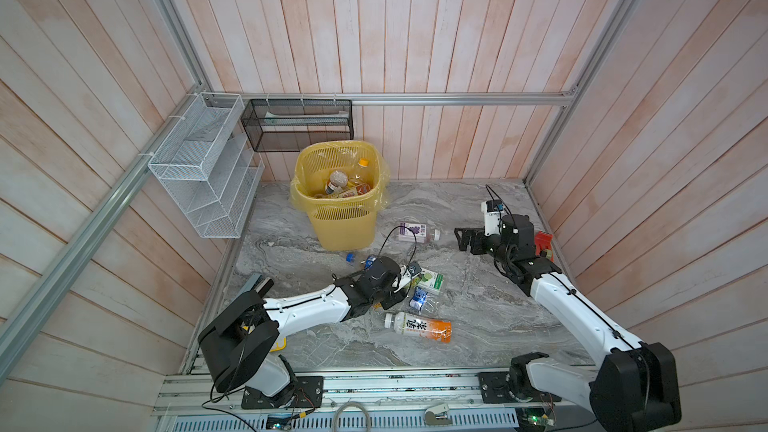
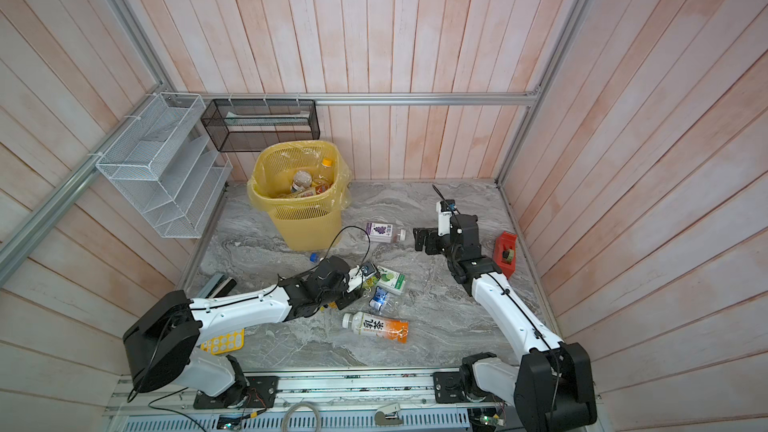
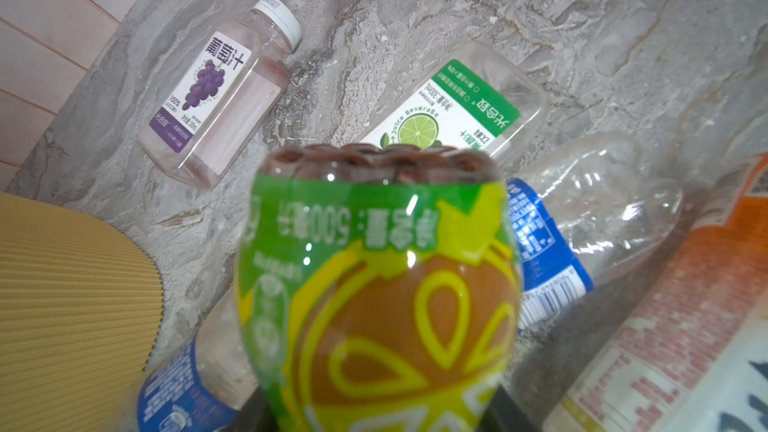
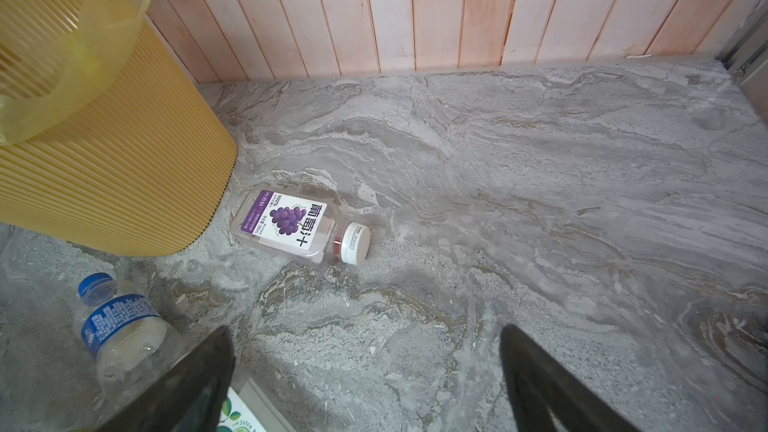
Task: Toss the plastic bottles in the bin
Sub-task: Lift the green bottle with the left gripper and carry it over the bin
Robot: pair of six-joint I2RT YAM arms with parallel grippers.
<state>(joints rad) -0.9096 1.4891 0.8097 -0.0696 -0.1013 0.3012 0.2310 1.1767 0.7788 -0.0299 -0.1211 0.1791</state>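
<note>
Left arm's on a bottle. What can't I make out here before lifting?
- Fingertips of the left pincer: in both top views under its own wrist; in the left wrist view behind the green-and-yellow labelled plastic bottle.
- That bottle's cap end: cut off by the left wrist view's bottom edge.
- Bottles deep in the tall yellow lattice bin: top views, covered by upper bottles.
- Orange-labelled bottle: blurred, cut off, left wrist view.

Left arm [image 1: 307, 309] and right arm [image 1: 577, 322]: white moulded link shells, black joint housings. A thin black cable [image 1: 594, 312] runs along each white link under small clips. Small dark screws dot the shells. Bulky black shoulder housings [image 1: 237, 342] stand over black base plates [image 1: 282, 398]. Right claw [image 1: 460, 239]: black fingers, white wrist camera module [image 1: 492, 218] with a looped black lead.
</note>
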